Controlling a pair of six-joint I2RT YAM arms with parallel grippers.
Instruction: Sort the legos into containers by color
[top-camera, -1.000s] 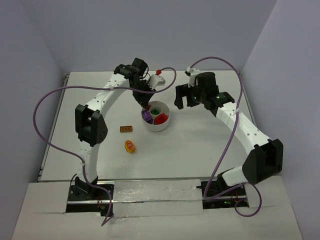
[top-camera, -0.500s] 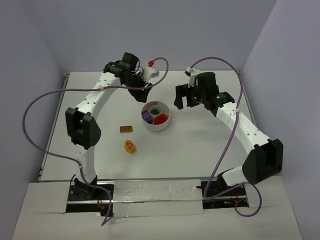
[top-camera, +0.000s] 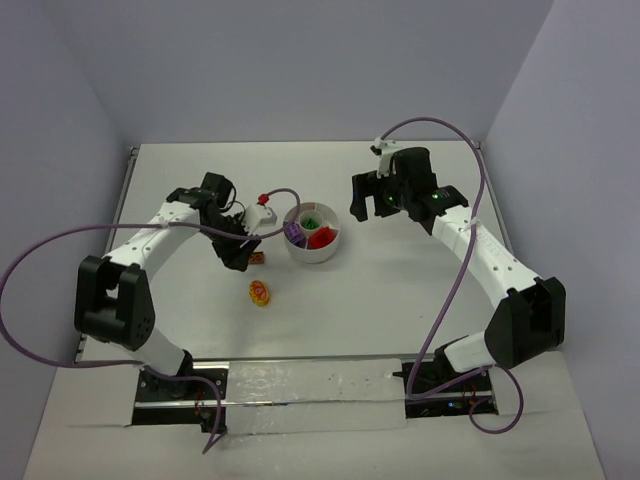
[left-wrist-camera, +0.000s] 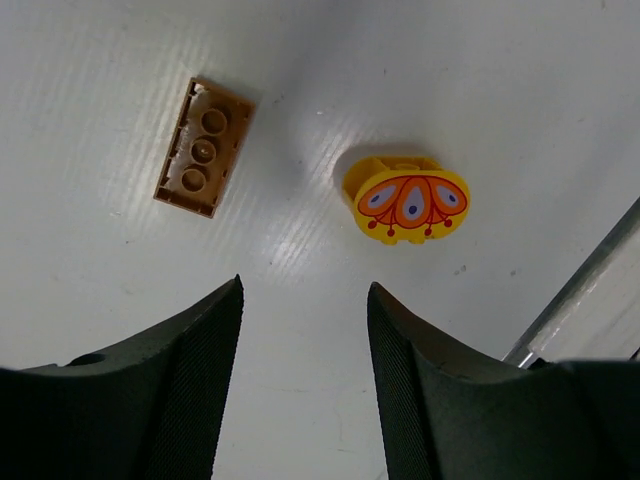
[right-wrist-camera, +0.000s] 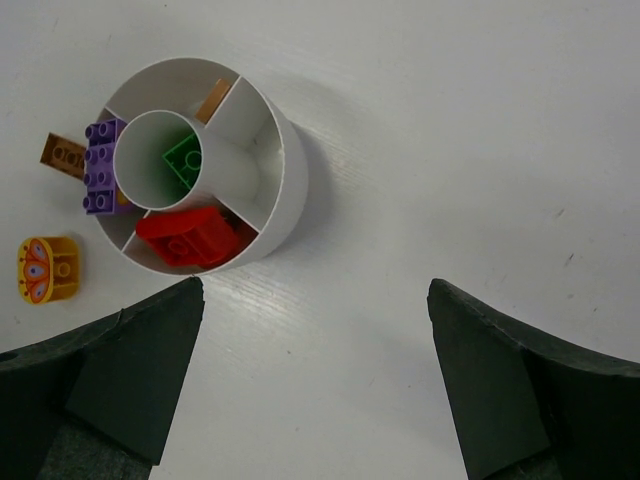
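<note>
Left gripper (left-wrist-camera: 303, 290) spread, empty, aimed between brown brick (left-wrist-camera: 203, 148) and yellow round lego (left-wrist-camera: 407, 198). Closing here likely pinches nothing or knocks one aside. Right gripper (right-wrist-camera: 315, 288) spread wide, empty.

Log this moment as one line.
left gripper open near brown brick, yellow piece | right gripper open, empty | dish: purple brick, green brick, red brick

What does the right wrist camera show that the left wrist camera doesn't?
Only right wrist: the white dish holding the purple brick, the green brick in the centre well, and the red brick. Only left wrist: the left pincer, open, and a metal strip. Both: the brown brick and the yellow-and-red round piece, lying loose.
</note>
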